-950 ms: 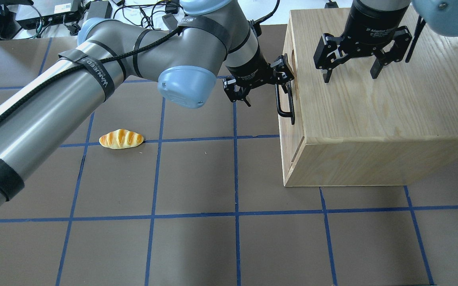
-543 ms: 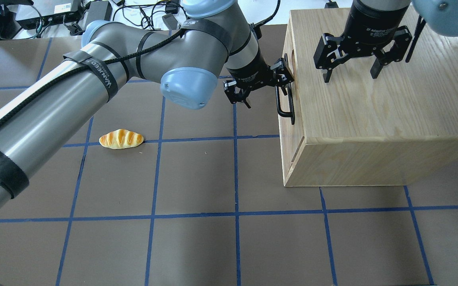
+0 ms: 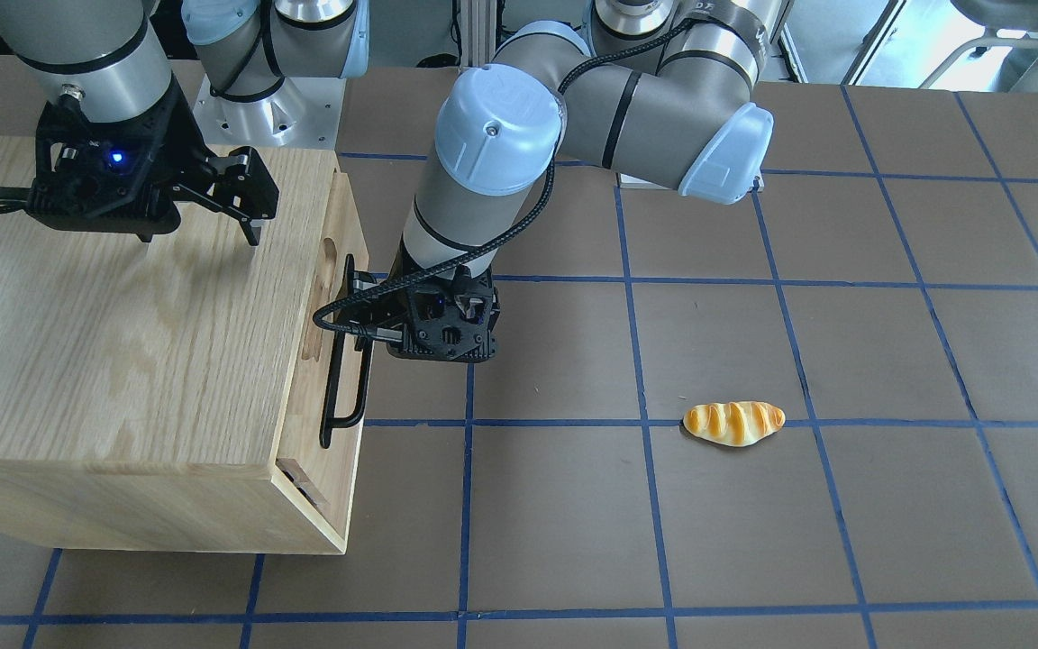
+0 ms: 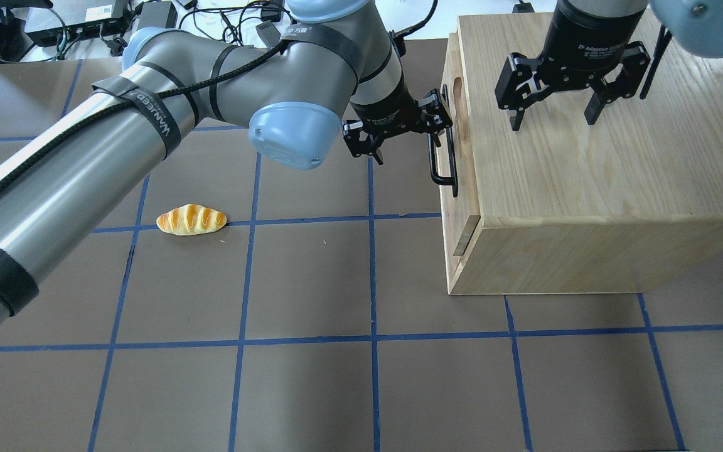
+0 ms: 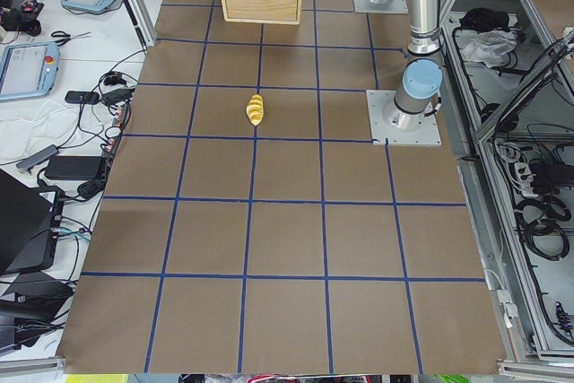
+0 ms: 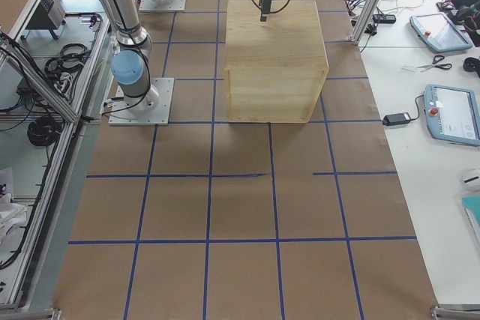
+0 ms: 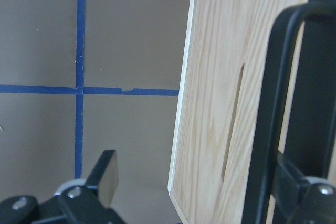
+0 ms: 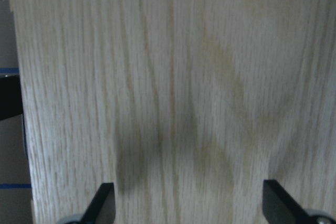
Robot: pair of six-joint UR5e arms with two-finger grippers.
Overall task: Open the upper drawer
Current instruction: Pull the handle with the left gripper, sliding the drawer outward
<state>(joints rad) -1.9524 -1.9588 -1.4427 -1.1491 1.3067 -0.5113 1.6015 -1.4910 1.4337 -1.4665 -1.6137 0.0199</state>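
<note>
On cabinet [image 4: 587, 188] left face, left gripper [image 4: 413, 135], open, has handle [image 4: 444, 160] betw. fingers; pull drawer [image 4: 460, 207] straight left, level, slow. Right gripper [image 4: 553, 122], open over cabinet top, should steady it.

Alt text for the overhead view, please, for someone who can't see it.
The left gripper, open, hooks one finger behind the black handle of the upper drawer, which stands slightly out of a wooden cabinet. The right gripper hangs open over the cabinet's top; a bread roll lies on the table.

Upper drawer [image 4: 462, 188] slightly out, left gripper [image 4: 399, 129] spread, hooking its handle [image 4: 432, 162], right gripper [image 4: 553, 119] spread above cabinet [image 4: 587, 188]
</note>
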